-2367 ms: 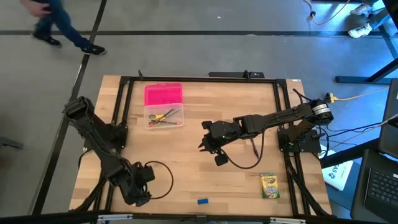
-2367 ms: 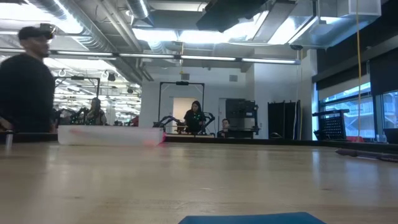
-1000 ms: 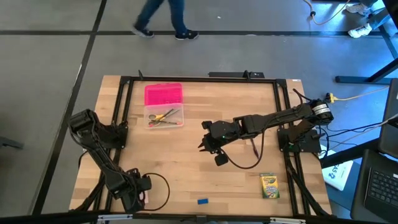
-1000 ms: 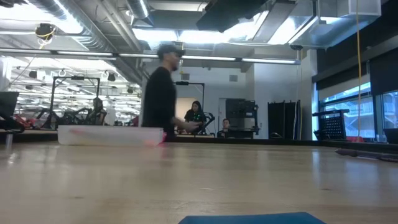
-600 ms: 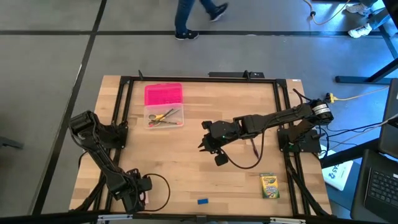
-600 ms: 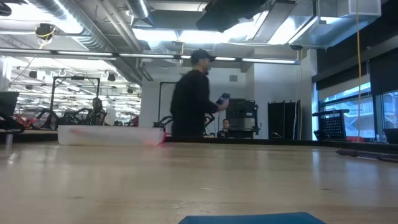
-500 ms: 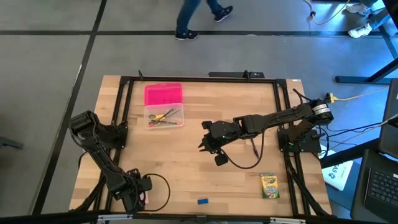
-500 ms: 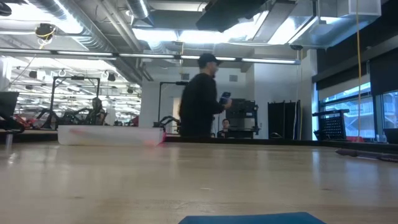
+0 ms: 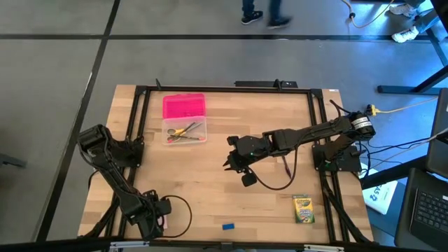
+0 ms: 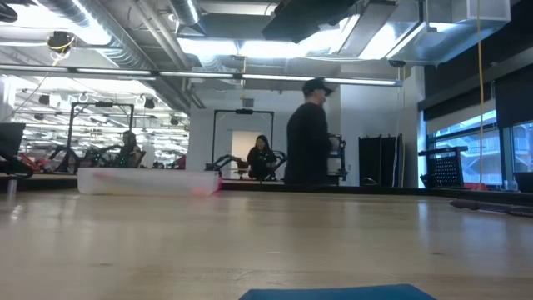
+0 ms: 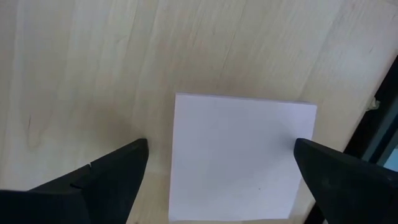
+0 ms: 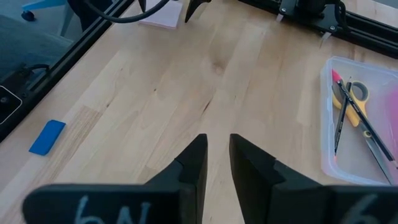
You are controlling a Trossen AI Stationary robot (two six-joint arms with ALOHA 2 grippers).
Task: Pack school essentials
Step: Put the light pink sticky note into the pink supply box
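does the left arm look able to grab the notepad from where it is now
Probably yes. The left gripper hangs right over the notepad, fingers spread wider than the pad, with only bare table beside it.

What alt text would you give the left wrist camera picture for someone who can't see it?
A pale square notepad lies flat on the light wooden table, straddled by the left gripper, whose two dark fingers stand wide open, one on each side of it, not touching it. A dark frame rail runs along the table's edge just beyond the pad.
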